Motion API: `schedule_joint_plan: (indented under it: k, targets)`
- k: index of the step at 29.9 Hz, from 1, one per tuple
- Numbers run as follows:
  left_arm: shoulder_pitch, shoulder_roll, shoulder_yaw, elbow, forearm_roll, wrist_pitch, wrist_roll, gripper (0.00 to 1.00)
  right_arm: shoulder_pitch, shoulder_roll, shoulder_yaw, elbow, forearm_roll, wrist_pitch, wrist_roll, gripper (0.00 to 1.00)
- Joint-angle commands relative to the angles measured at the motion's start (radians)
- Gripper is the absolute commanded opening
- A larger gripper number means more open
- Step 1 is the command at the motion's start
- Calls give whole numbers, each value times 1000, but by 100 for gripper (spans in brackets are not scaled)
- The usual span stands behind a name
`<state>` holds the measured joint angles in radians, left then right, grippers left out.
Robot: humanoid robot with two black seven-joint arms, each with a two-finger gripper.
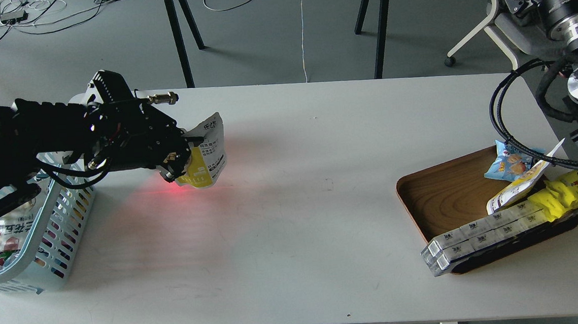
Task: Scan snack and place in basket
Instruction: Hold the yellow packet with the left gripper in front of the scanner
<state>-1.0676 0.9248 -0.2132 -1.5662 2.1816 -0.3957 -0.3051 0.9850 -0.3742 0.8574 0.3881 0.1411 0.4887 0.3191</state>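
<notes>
The left pincer [182,157] is clamped on the snack [206,155], its dark fingers closed over the pouch's left edge. The pouch hangs just above the table [292,207], white back with black print turned toward the viewer and a yellow patch at its lower left. A red glow lies on the table surface directly under and to the left of the pouch. The black left arm runs leftward from the pincer, with a brass-coloured fitting sticking out on its far side, and passes over the basket [64,223].

The basket stands at the table's left edge, light blue with slotted sides, holding some packaged goods that are partly hidden by the arm. The snack is to the right of the basket, outside it and clear of its rim.

The middle of the table is bare white. Well apart, at the right, a brown wooden tray [444,197] carries a small blue snack bag [508,164], a white-and-yellow pouch [517,191], a long bright-yellow pack [573,190] with a cartoon face, and a stack of clear-wrapped boxes [477,238] across its near rim.

The right arm's joints and cables show at the far right; its pincer is not visible.
</notes>
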Motion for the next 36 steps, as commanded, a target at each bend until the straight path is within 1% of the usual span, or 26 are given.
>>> schedule_joint_plan:
  k: [1,5,7,28,32,36]
  targets:
    - [0,8,1,-1,0,0,0,0,1,0,2,0,0,0,0,99]
    - [0,9,0,-3,0,0,-2,0,1,0,2,2,0,0,0,99]
    - [0,9,1,-3,0,0,-11,0,1,0,2,2,0,0,0,99]
    - [18,16,2,2,0,0,-15,0,3,-2,3,3,0,0,0,99]
    - [11,51,-11,2,0,0,-46,0,3,-2,3,3,0,0,0,99]
    - [9,65,-44,0,0,0,-66,0,3,-2,3,3,0,0,1,99]
